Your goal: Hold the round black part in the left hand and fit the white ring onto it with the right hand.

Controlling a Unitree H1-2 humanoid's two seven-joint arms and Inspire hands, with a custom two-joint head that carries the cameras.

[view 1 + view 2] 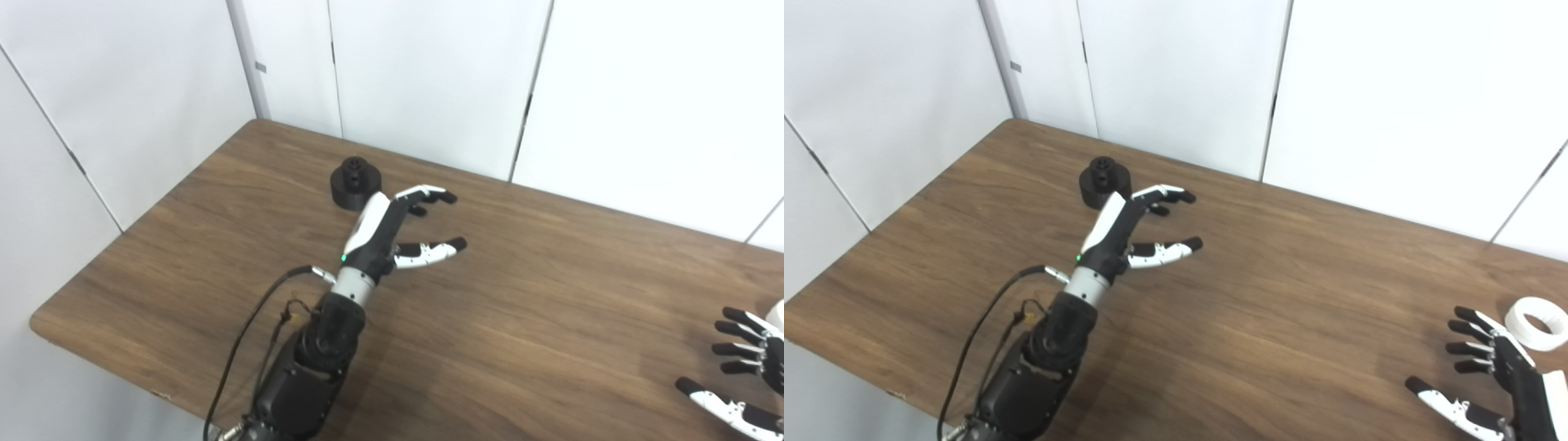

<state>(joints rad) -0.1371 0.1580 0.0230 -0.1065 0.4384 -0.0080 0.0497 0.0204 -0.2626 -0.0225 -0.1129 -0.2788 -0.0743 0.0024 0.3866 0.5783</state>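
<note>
The round black part [355,182] stands on the wooden table [527,294] toward the far left, a small hub rising from its top. My left hand [398,226] hovers just right of and in front of it, open, fingers spread and pointing right, holding nothing. The white ring [1536,323] lies flat on the table at the far right, seen whole only in the right eye view. My right hand [1488,373] sits at the bottom right, open with fingers spread, just left of the ring and not touching it.
White wall panels [429,73] close off the table's back and left sides. The table's left front corner [43,324] is rounded, and the front edge runs diagonally toward the bottom. My left forearm and its black cable [245,343] lie over the front-left area.
</note>
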